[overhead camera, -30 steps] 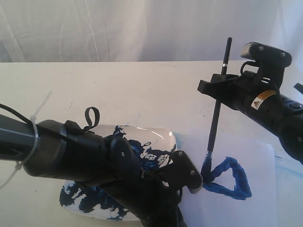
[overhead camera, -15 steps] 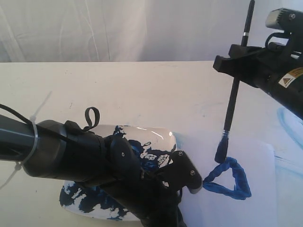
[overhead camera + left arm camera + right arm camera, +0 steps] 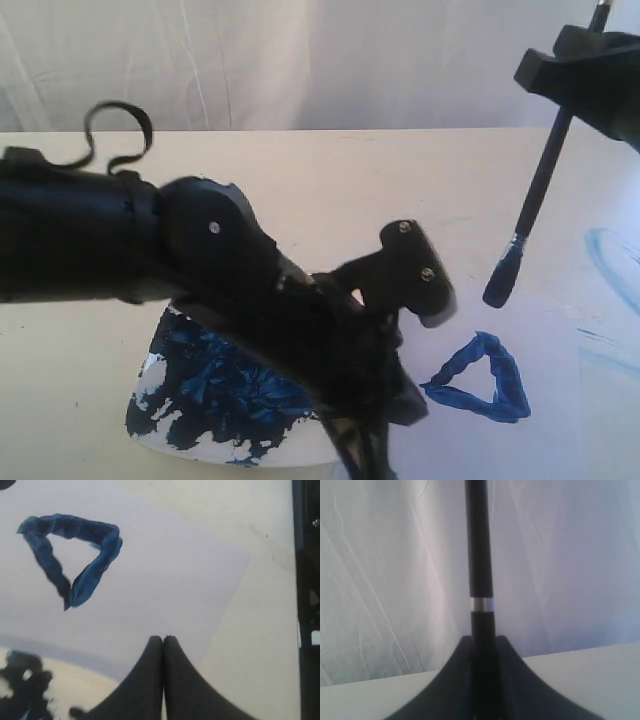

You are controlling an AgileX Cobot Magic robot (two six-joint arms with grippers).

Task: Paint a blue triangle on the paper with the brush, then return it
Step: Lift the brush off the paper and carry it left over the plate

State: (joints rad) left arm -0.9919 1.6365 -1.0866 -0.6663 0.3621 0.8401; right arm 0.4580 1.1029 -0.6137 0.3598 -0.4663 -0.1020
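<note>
The blue triangle [image 3: 508, 375] [image 3: 75, 527] is a thick dark blue outline on the white paper [image 3: 560, 340] [image 3: 165, 580]. My right gripper [image 3: 575, 75] [image 3: 482, 642] is at the upper right, high above the table. It is shut on the shaft of the black brush [image 3: 535, 200] [image 3: 479, 555]. The brush hangs tilted, its blue-stained tip in the air above and clear of the triangle. My left gripper [image 3: 432, 305] [image 3: 163, 639] is shut and empty, hovering over the paper's near-left edge beside the triangle.
A white dish [image 3: 145, 390] smeared with dark blue paint lies under my left arm, left of the paper. Faint light-blue smears [image 3: 610, 260] mark the table at the far right. A white curtain hangs behind the table.
The right gripper has lifted the brush up and to the right, taking its tip off the triangle's left corner. The left arm has risen and swung, uncovering more of the dish.
</note>
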